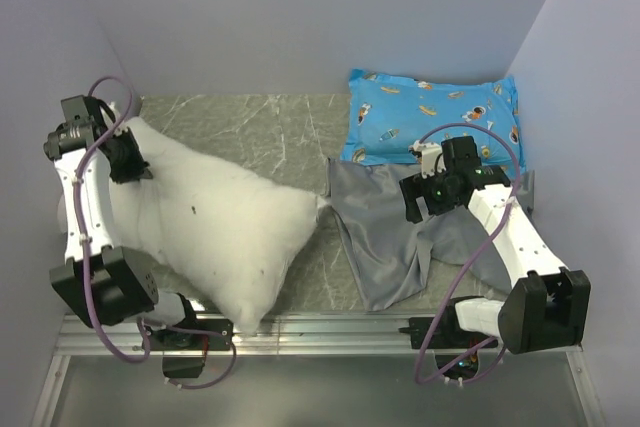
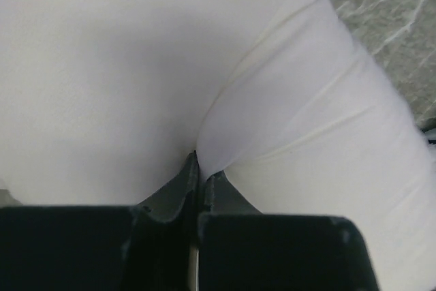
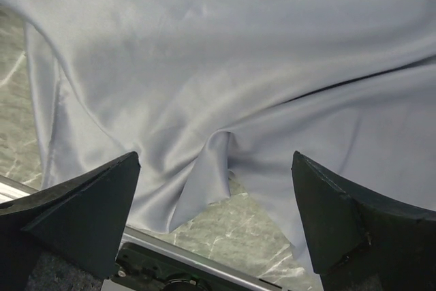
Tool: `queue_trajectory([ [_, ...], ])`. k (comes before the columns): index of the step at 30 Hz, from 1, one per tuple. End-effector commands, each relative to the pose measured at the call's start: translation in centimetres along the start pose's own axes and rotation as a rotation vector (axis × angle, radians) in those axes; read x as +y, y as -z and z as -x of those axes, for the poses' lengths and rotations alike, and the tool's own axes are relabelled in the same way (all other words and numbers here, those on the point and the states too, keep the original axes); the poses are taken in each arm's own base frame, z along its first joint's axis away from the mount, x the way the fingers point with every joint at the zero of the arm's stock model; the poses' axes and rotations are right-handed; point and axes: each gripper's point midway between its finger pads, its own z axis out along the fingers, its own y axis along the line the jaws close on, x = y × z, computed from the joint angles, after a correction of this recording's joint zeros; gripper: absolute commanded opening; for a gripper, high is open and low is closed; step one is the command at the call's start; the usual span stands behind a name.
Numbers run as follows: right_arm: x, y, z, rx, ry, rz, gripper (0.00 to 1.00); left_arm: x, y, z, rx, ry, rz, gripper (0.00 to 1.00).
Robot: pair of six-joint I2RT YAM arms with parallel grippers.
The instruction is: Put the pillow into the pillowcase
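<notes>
1. Over the left half of the table (image 1: 250, 127): pillow (image 1: 215, 227), white, held up slantwise by the left gripper, right corner just beside the pillowcase (image 1: 385, 237), not inside it
2. At the pillow's far left corner: left gripper (image 2: 197, 168), jaws clenched on a fold of the pillow
3. Right of centre: pillowcase, grey, limp, wrinkled
4. Above the pillowcase: right gripper (image 3: 216, 165), jaws spread wide, holding nothing
5. Far right corner: blue printed pillow (image 1: 430, 117), touching the pillowcase's far edge

The plain white stuffed rectangular pillow (image 1: 215, 232) carries one small dark speck. The thin limp grey fabric pillowcase (image 1: 390, 237) is one even grey, unpatterned. The bright blue stuffed pillow (image 1: 430, 117) is printed with small cartoon figures. The stone-look tabletop (image 1: 260, 127) is grey-green with white veins.
</notes>
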Motion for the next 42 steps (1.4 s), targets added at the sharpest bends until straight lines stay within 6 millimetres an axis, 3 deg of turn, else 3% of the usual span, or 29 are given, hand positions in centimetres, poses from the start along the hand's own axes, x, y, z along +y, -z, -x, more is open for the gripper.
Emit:
queue_trajectory([
  [1, 0.7, 0.9, 2.2, -0.062, 0.014, 0.036, 1.0, 2.0, 3.4, 0.4, -0.119, 0.175, 0.152, 0.01],
  [6, 1.1, 1.0, 2.8, -0.068, 0.019, 0.064, 1.0, -0.5, 6.9, 1.2, -0.233, 0.268, 0.051, 0.0],
  [8, 1.0, 1.1, 2.9, -0.071, 0.023, 0.062, 1.0, -0.2, 7.9, 1.6, -0.273, 0.286, 0.077, 0.0],
  [11, 0.9, 1.2, 3.1, -0.075, 0.026, 0.057, 1.0, 1.0, 8.6, -0.2, -0.304, 0.323, 0.141, 0.0],
  [14, 1.1, 1.0, 3.1, -0.071, 0.024, 0.067, 1.0, 2.7, 7.5, -2.7, -0.296, 0.383, 0.209, 0.01],
  [19, 1.2, 1.2, 2.9, -0.069, 0.028, 0.07, 1.0, 3.0, 6.3, -4.3, -0.281, 0.381, 0.207, 0.02],
  [20, 1.2, 1.3, 2.8, -0.064, 0.03, 0.069, 1.0, 3.1, 5.8, -4.4, -0.262, 0.315, 0.203, 0.19],
  [22, 1.2, 1.5, 2.7, -0.064, 0.039, 0.069, 1.0, 3.2, 4.6, -4.8, -0.207, 0.183, 0.187, 0.37],
  [23, 1.2, 1.5, 2.6, -0.06, 0.04, 0.07, 1.0, 3.3, 3.7, -4.6, -0.166, 0.124, 0.176, 0.52],
  [24, 1.2, 1.7, 2.6, -0.063, 0.042, 0.069, 1.0, 2.4, 4.1, -3.6, -0.159, 0.028, 0.119, 0.55],
  [25, 1.3, 1.7, 2.6, -0.063, 0.044, 0.071, 1.0, 0.2, 3.9, -3.7, -0.123, -0.206, -0.04, 0.69],
  [26, 1.4, 1.8, 2.6, -0.062, 0.043, 0.079, 1.0, 0.0, 3.4, -3.5, -0.101, -0.257, -0.074, 0.99],
  [27, 1.5, 2.0, 2.6, -0.065, 0.042, 0.082, 1.0, -1.1, 4.2, -2.6, -0.122, -0.321, -0.13, 0.99],
  [28, 1.7, 2.1, 2.6, -0.066, 0.042, 0.087, 1.0, -2.1, 4.8, -3.5, -0.081, -0.486, -0.218, 0.99],
  [29, 1.8, 2.2, 2.4, -0.06, 0.04, 0.098, 1.0, -3.9, 5.4, -3.5, -0.08, -0.537, -0.338, 0.99],
  [30, 2.0, 2.3, 2.4, -0.059, 0.04, 0.102, 1.0, -5.4, 7.3, -2.3, -0.137, -0.62, -0.398, 0.99],
  [31, 2.1, 2.4, 2.3, -0.062, 0.042, 0.104, 1.0, -6.7, 8.0, -3.9, -0.093, -0.806, -0.475, 0.99],
  [33, 2.4, 2.6, 2.0, -0.062, 0.037, 0.114, 1.0, -8.4, 8.7, -3.3, -0.136, -0.947, -0.471, 0.99],
  [35, 2.7, 2.7, 1.6, -0.052, 0.029, 0.126, 1.0, -11.7, 9.5, -4.0, -0.218, -1.164, -0.517, 0.99],
  [36, 2.9, 2.7, 1.5, -0.047, 0.025, 0.141, 1.0, -12.5, 8.9, -4.6, -0.228, -1.216, -0.522, 0.99],
  [37, 3.1, 2.7, 1.4, -0.04, 0.021, 0.151, 1.0, -15.0, 9.0, -6.1, -0.244, -1.302, -0.581, 0.99],
  [39, 3.3, 2.6, 1.2, -0.027, 0.011, 0.161, 1.0, -17.1, 8.0, -7.1, -0.282, -1.398, -0.594, 0.99],
  [40, 3.4, 2.6, 1.1, -0.024, 0.009, 0.168, 1.0, -19.2, 7.8, -9.0, -0.272, -1.468, -0.655, 0.99],
  [42, 3.4, 2.6, 1.0, -0.019, 0.006, 0.171, 1.0, -20.8, 5.6, -10.9, -0.237, -1.527, -0.684, 0.99],
])
